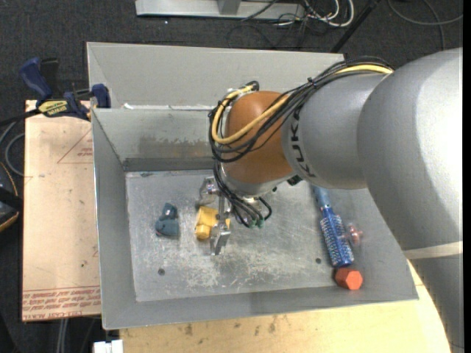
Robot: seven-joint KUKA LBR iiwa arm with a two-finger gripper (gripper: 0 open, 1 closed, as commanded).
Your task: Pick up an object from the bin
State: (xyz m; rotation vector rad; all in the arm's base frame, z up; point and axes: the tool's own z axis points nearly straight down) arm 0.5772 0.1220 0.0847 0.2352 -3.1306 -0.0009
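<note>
Yellow chunk lies mid-floor of the bin, just left of my gripper and perhaps touching it, though I cannot tell whether my gripper is apart or together.

Scuffed matt metal bin, glossy orange cover, bristly blue brush
</note>
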